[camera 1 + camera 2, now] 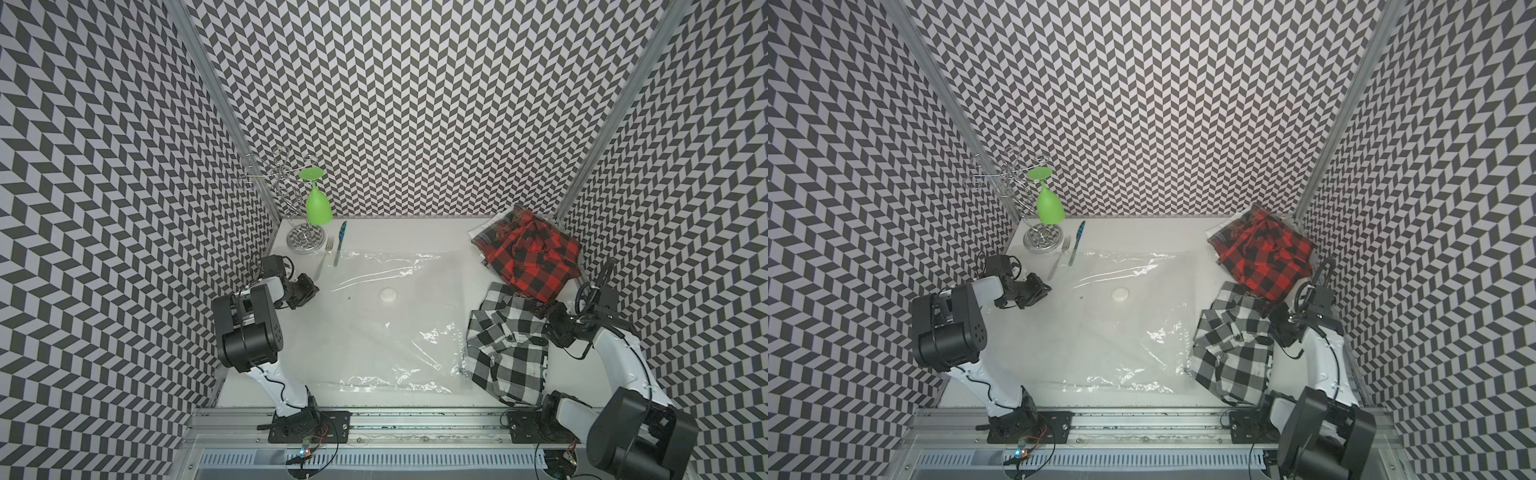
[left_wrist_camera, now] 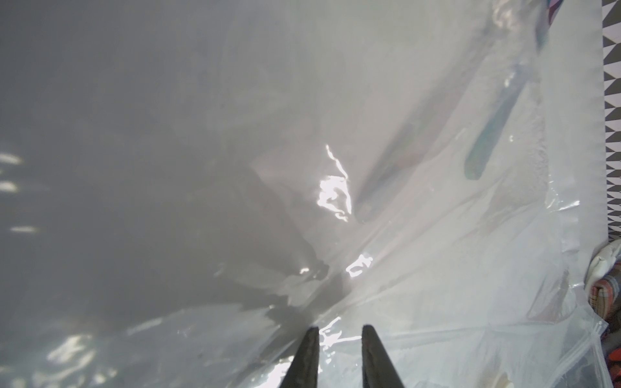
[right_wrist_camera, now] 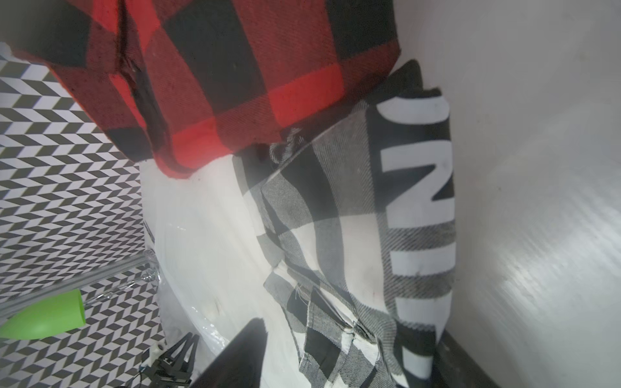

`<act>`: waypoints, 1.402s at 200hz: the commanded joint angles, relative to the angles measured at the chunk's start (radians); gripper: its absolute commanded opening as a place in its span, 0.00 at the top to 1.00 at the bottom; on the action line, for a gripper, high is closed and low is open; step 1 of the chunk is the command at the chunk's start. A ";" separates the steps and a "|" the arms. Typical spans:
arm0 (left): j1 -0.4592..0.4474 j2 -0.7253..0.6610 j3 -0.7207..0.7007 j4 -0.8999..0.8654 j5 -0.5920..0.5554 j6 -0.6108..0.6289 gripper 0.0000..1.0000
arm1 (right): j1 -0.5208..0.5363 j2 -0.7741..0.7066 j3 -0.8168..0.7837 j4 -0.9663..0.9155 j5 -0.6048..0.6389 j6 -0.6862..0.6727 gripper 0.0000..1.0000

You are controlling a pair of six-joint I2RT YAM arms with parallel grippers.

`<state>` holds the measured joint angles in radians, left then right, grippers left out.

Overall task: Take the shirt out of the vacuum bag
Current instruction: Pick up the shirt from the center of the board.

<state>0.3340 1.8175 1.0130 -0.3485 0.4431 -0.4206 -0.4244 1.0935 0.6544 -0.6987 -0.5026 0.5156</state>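
**Desk:** Clear, crinkly plastic vacuum bag (image 1: 386, 332) lies flat at centre. Where's the shirt?

**Photographer:** Black-and-white checked flannel shirt (image 1: 509, 357) lies along the bag's right edge, seemingly outside it, long axis front to back.

**Desk:** Nearer arm?

**Photographer:** Right gripper (image 1: 545, 315), jaws spread wide over the shirt's far end. Left gripper (image 1: 309, 291) sits across the bag, jaws narrowly apart; any grip on the film is unclear.

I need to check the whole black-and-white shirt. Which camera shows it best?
Both top views: the black-and-white shirt shows nearly whole, its edge hidden by the right arm. The right wrist view gives only a close partial look; the left wrist view shows none clearly.
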 commanded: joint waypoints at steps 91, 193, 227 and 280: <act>0.020 0.079 -0.070 -0.106 -0.114 0.006 0.73 | 0.178 0.033 0.293 -0.129 0.132 -0.162 0.17; 0.020 0.042 -0.104 -0.087 -0.087 0.009 0.72 | 1.002 -0.084 -0.004 -0.209 0.234 0.128 0.10; 0.019 0.042 -0.108 -0.087 -0.080 0.009 0.71 | 1.192 -0.072 -0.111 -0.165 0.287 0.238 0.05; 0.020 0.036 -0.114 -0.087 -0.077 0.014 0.71 | 1.316 0.004 -0.073 -0.211 0.456 0.310 0.05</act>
<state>0.3431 1.7939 0.9630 -0.2909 0.4759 -0.4187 0.8646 1.0801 0.5373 -0.8833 -0.1699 0.7582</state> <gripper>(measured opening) 0.286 0.948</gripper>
